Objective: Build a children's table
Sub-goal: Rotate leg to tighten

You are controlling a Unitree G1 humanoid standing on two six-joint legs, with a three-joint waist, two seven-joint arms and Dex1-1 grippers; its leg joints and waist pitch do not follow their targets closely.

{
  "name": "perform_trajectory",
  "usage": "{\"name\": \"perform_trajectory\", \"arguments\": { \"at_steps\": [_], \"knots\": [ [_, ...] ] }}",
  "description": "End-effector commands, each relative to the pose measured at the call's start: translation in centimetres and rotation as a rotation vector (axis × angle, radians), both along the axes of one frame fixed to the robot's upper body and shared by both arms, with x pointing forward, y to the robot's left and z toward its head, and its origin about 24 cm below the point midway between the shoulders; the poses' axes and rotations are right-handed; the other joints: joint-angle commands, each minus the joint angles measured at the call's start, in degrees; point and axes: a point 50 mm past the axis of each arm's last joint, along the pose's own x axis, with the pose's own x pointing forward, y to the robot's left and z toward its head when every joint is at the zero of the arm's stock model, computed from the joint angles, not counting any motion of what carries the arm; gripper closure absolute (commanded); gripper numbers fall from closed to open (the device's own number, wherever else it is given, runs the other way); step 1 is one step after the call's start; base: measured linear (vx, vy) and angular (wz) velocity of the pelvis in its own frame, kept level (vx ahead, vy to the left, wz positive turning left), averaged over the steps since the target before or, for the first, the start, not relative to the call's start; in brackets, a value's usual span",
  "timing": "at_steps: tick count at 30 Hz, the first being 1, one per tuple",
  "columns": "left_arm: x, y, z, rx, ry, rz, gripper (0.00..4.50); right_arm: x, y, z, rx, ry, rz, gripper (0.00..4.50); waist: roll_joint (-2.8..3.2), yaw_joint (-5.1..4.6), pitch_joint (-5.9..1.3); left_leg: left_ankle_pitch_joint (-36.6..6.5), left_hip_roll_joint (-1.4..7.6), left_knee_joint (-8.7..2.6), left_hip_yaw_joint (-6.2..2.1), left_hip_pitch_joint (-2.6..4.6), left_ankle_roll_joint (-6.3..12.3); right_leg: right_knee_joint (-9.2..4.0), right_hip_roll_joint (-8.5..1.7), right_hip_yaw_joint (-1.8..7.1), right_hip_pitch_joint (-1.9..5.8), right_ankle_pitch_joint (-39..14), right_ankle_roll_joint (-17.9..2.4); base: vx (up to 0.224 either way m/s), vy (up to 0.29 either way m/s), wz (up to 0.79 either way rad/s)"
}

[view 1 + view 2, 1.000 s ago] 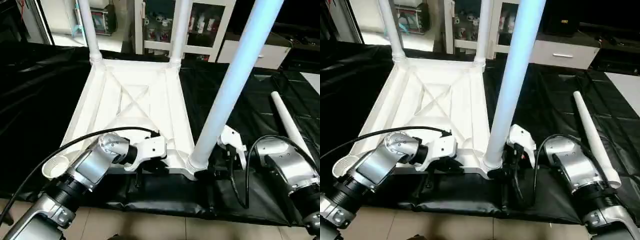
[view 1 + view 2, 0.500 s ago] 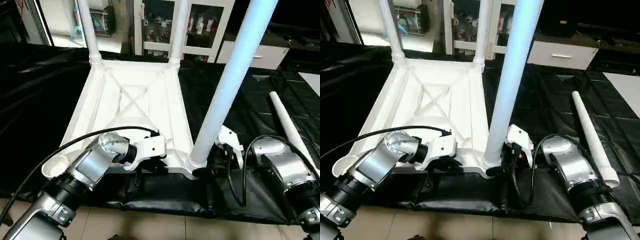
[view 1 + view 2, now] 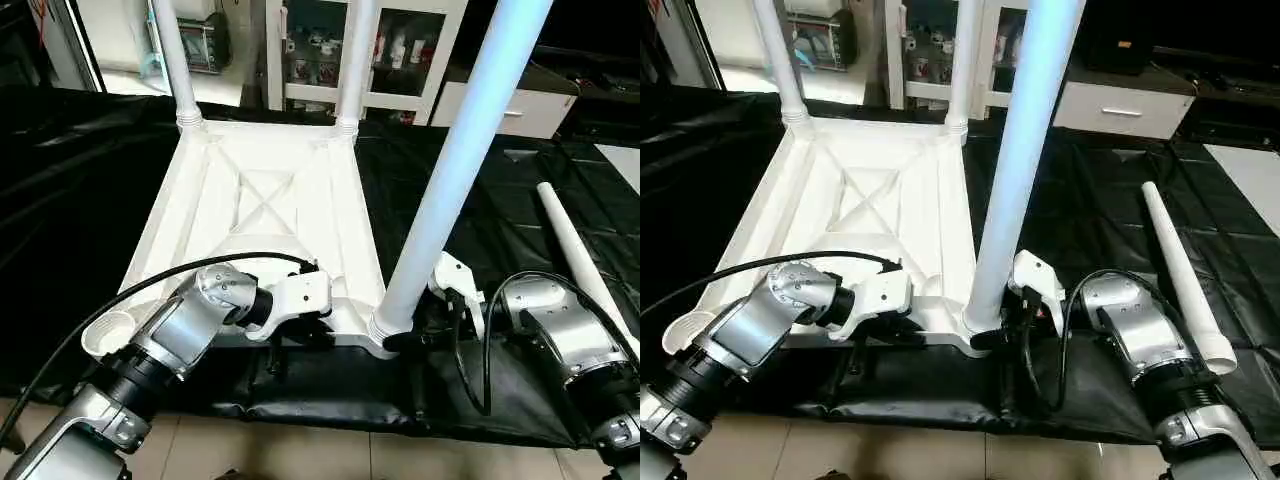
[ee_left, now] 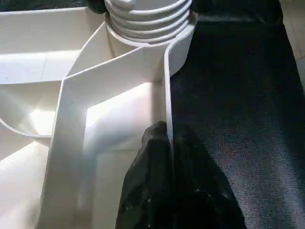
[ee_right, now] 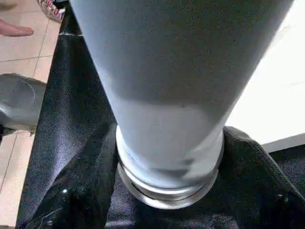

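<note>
A: Tipped a shade nearer upright over the last second, and carried slightly toward 9 o'clock at the foot: speaking of the tall tapered white plastic tube leg (image 3: 450,170) at the 5 o'clock corner.

B: Moved by the right pincer (image 5: 167,188), then?

A: Looks so. Clamped around the threaded collar at the foot of that leg, one black finger on each side, and shifted along with it. Reads as a fresh grab rather than a turn of the thread.

B: And the left pincer (image 4: 169,138)?

A: Pinched shut on the thin near rim of the white plastic rectangular tabletop (image 3: 265,200), at about 6 o'clock, bracing it. No shift worth naming there.

B: Placement of the tabletop?

A: Ribbed underside up on the black-covered bench (image 3: 60,200), left of centre. Two more white tube legs (image 3: 172,50) already standing in the sockets at 11 and 1 o'clock.

B: Left to do?

A: Seating this third leg fully; judging by bare threads above the socket in the left wrist view, probably not yet home. After that, fetching the loose white tube leg (image 3: 575,245), lying on the bench at 3 o'clock, for the empty round socket (image 3: 110,330) at 7 o'clock.
</note>
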Motion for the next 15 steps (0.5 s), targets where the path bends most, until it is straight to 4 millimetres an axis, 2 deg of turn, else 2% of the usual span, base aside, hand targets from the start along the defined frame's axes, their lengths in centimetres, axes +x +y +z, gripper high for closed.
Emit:
{"name": "perform_trajectory", "arguments": {
  "at_steps": [1,5,6,7,8,10,11,12,13,14,15],
  "knots": [
    [-1.0,-1.2,-0.8,0.025,0.036,-0.084,4.5,0.1,1.3,0.4,0.032,-0.029,0.045,1.78,-0.26,-0.26,-3.67,-10.5,3.5,-4.39,-1.44,0.36,2.45,-3.35,-3.81,2.95,2.59,-17.89,-12.31,0.0,0.0,0.0],
    [-0.6,-1.1,-0.8,0.008,0.039,-0.016,4.5,1.2,1.6,-0.1,0.094,-0.045,-0.182,1.78,-0.21,-0.47,-3.51,-11.29,3.46,-4.55,-1.49,0.24,1.91,-3.53,-3.82,2.97,2.57,-19.28,-11.9,0.0,0.0,0.0],
    [-0.6,-1.1,-0.8,0.008,0.039,-0.016,4.5,1.2,1.6,-0.1,0.094,-0.045,-0.182,1.78,-0.26,-0.8,-3.47,-12.38,3.4,-4.63,-1.59,0.34,1.26,-3.73,-3.8,2.88,2.45,-21.1,-11.33,0.0,0.0,0.0],
    [0.5,-1.4,-0.8,-0.013,0.02,0.11,4.5,2.0,1.6,-0.9,0.111,-0.027,-0.364,1.78,-0.24,-1.38,-3.26,-13.92,3.32,-4.77,-1.66,0.25,0.37,-4.04,-3.66,2.79,2.31,-23.42,-10.61,0.0,0.0,0.0],
    [0.7,-1.5,-0.9,-0.017,0.016,0.136,4.5,2.2,1.6,-1.1,0.113,-0.021,-0.4,1.78,-0.23,-1.6,-3.25,-14.97,3.23,-4.72,-1.72,0.42,-0.1,-4.21,-3.64,2.72,2.2,-24.86,-10.23,-0.055,-0.001,-0.04],
    [1.9,-1.9,-0.9,-0.027,-0.004,0.276,4.5,2.4,2.0,-2.0,0.126,-0.002,-0.539,1.78,-0.37,-2.46,-3.21,-17.08,3.15,-4.8,-2.25,0.16,-1.09,-4.77,-3.85,2.32,2.41,-29.64,-7.98,0.0,0.0,0.0],
    [2.4,-2.1,-0.9,-0.031,-0.001,0.343,4.5,2.4,2.5,-2.4,0.147,0.022,-0.581,1.78,-0.29,-2.86,-3.27,-18.01,3.03,-4.65,-2.3,0.26,-1.25,-5.13,-3.94,2.19,2.16,-31.25,-7.34,0.0,0.0,0.0],
    [2.4,-2.1,-0.9,-0.031,-0.001,0.343,4.5,2.4,2.5,-2.4,0.147,0.022,-0.581,1.78,-0.3,-2.8,-3.39,-18.1,3.08,-4.6,-2.41,0.36,-1.3,-5.19,-4.07,2.14,2.28,-31.22,-7.21,0.0,0.0,0.0],
    [2.9,-2.2,-0.9,-0.031,-0.005,0.404,4.5,2.5,2.9,-2.6,0.159,0.028,-0.634,1.79,-0.08,-3.24,-3.45,-17.76,3.05,-4.72,-2.53,-0.23,-0.8,-5.0,-4.12,2.14,2.53,-30.32,-7.16,0.0,0.0,0.0],
    [3.4,-2.3,-0.8,-0.031,-0.014,0.47,4.5,2.6,3.4,-2.9,0.163,0.034,-0.687,1.8,-0.07,-3.21,-3.43,-17.42,3.07,-4.83,-2.64,-0.3,-0.62,-5.2,-4.03,1.94,2.63,-30.25,-6.94,0.0,0.0,0.0],
    [3.4,-2.3,-0.8,-0.031,-0.014,0.47,4.5,2.6,3.4,-2.9,0.163,0.034,-0.687,1.8,-0.03,-3.16,-3.42,-17.62,3.01,-4.66,-2.44,0.14,-0.51,-5.5,-3.98,1.97,2.11,-29.92,-6.99,0.0,0.0,0.0]
  ]
}}
